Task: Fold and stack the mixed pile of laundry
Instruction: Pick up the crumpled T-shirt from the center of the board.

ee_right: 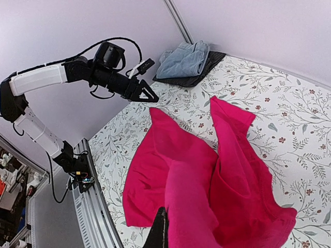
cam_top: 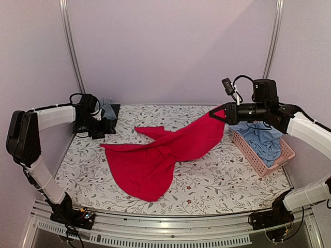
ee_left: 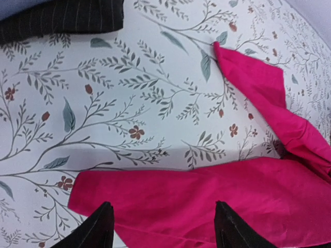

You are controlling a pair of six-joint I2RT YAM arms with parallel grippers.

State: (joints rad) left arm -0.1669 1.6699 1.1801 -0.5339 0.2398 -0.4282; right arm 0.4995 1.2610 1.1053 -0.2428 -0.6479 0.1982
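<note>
A bright red garment point(cam_top: 155, 155) lies spread over the middle of the floral tablecloth, and one end rises to the right. That raised end point(cam_top: 209, 129) hangs from my right gripper point(cam_top: 216, 114), which is shut on it above the table. In the right wrist view the red cloth point(ee_right: 227, 191) drapes down from that gripper point(ee_right: 166, 227), with one dark finger showing. My left gripper point(cam_top: 106, 125) hovers at the back left, open and holding nothing. Its fingers point(ee_left: 101, 227) stand wide apart by the garment's back left corner. A light blue shirt point(cam_top: 264, 139) lies crumpled in the basket.
The pink slatted basket point(cam_top: 253, 157) stands at the right edge of the table. A folded blue cloth on a dark striped cloth point(cam_top: 109, 109) sits at the back left corner, just behind my left gripper. The dark cloth point(ee_left: 62, 18) shows in the left wrist view.
</note>
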